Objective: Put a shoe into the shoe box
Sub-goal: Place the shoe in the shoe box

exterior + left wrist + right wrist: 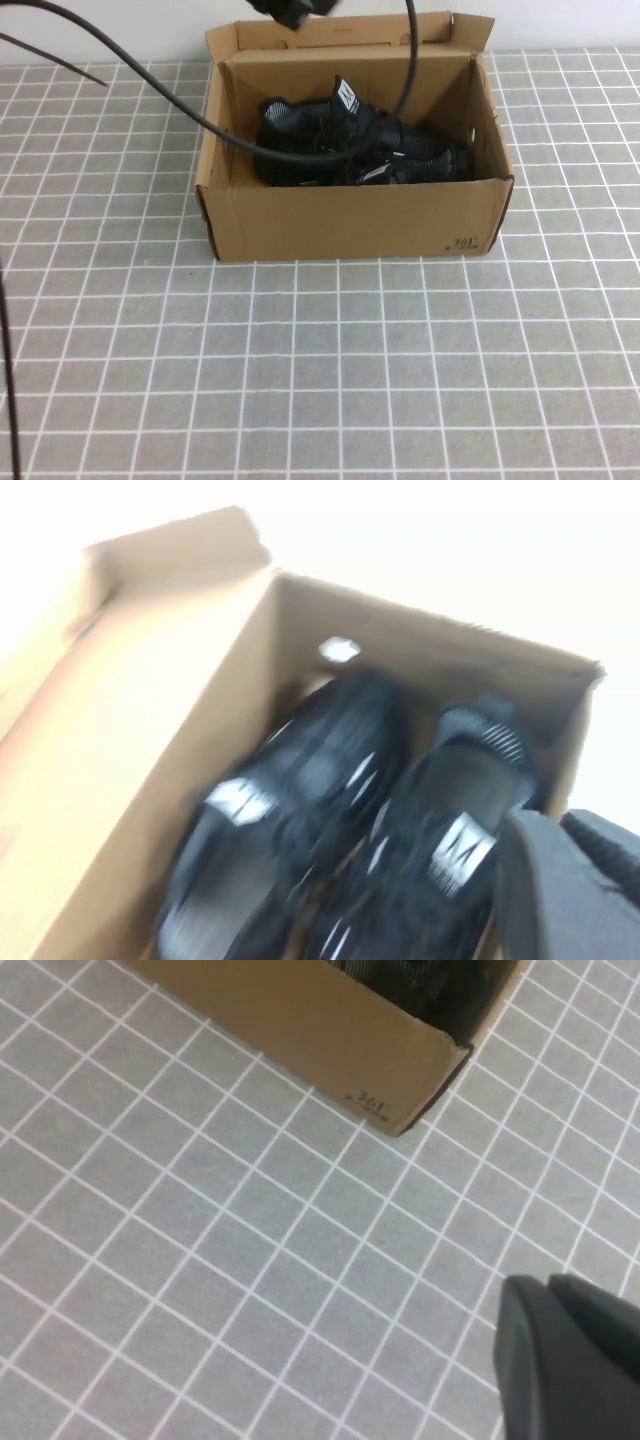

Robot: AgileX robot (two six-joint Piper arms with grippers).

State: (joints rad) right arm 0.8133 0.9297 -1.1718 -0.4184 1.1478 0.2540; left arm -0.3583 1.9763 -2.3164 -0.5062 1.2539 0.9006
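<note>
Here the grey tiled table (300,380) carries the open shoe box (350,215), lid flap folded back. Inside it lie two black sneakers side by side: the shoe (290,810) and its mate (440,850). The left gripper (575,890) hangs above the box, the right gripper (565,1360) over bare tiles near the box's printed corner; both are shut, with nothing between their fingers.

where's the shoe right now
High view: the shoe lies inside the shoe box, beside its mate, at the table's far middle.
</note>
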